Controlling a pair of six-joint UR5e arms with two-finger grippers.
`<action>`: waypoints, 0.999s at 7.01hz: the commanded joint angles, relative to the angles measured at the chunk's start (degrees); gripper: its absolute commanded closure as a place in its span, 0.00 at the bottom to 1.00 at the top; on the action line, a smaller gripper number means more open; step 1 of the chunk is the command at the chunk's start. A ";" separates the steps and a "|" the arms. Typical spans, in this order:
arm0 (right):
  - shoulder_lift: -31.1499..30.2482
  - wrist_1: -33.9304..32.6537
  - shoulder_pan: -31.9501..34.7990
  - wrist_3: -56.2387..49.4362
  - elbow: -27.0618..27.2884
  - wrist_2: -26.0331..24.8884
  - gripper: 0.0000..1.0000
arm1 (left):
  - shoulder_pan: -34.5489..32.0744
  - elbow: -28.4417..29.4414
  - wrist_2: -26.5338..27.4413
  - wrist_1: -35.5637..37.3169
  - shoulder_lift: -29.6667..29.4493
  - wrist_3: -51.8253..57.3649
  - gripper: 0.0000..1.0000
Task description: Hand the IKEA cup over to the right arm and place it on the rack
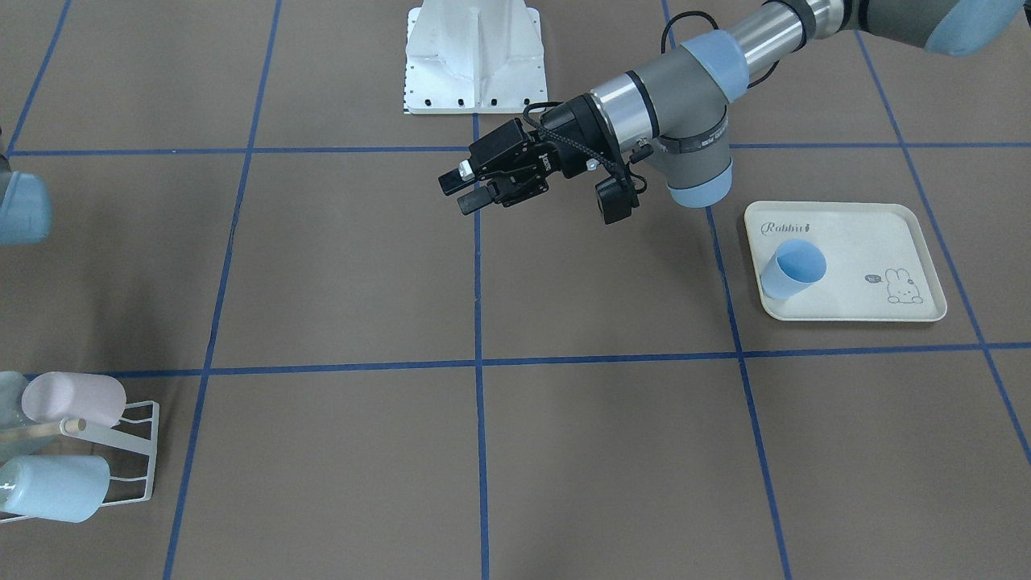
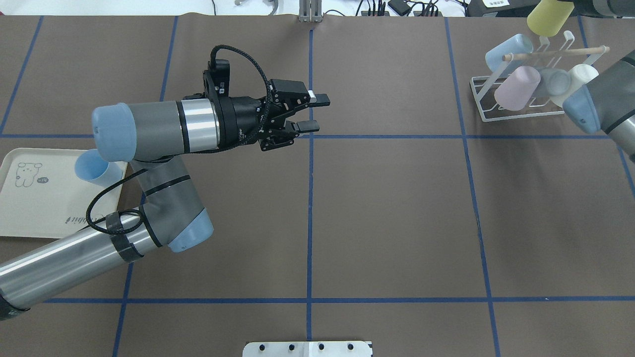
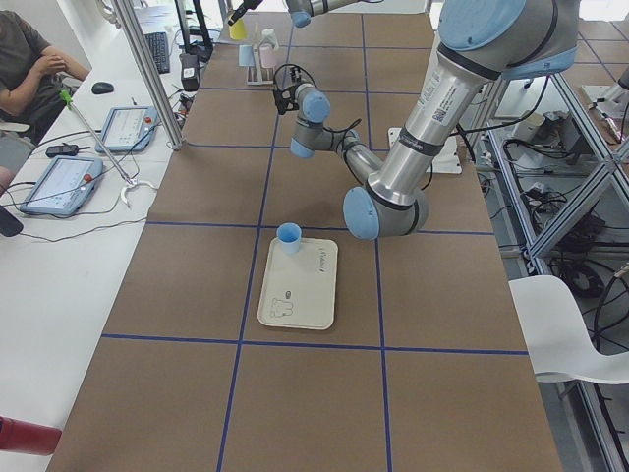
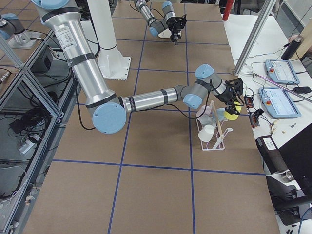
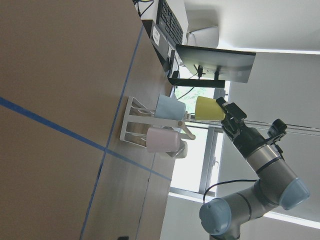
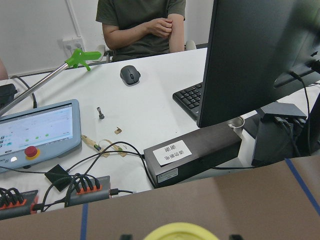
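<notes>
The fingers of the right gripper appear closed on the base of the yellow cup, though the grip is small in every view. The cup hangs tilted just above the rack, near its wooden dowel. To seat it well, line its mouth over a free prong, lower slowly, and release only once it rests. The left gripper hangs open and empty, well apart.
</notes>
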 commanded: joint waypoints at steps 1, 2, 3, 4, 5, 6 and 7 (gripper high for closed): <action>-1.30 0.08 0.02 -0.01 -0.23 0.08 1.00 | 0.00 -0.09 0.10 0.01 -0.19 -0.07 0.31; -1.57 0.08 -0.07 -0.01 -0.23 0.00 1.00 | 0.00 -0.18 0.10 0.18 -0.19 -0.07 0.31; -1.93 0.08 -0.07 0.08 -0.23 0.08 1.00 | 0.00 -0.26 0.10 0.79 -0.27 -0.07 0.31; -2.19 0.08 -0.16 0.25 -0.23 0.08 1.00 | 0.00 -0.53 0.36 0.80 -0.28 -0.07 0.31; -2.19 0.08 -0.16 0.34 -0.23 0.17 1.00 | 0.00 -0.53 0.45 0.80 -0.28 -0.07 0.31; -2.19 0.08 -0.33 0.43 -0.23 0.17 1.00 | 0.00 -0.61 0.45 0.89 -0.28 -0.07 0.31; -2.19 0.08 -0.68 0.43 -0.32 0.17 1.00 | 0.00 -0.62 0.45 0.80 -0.19 -0.07 0.31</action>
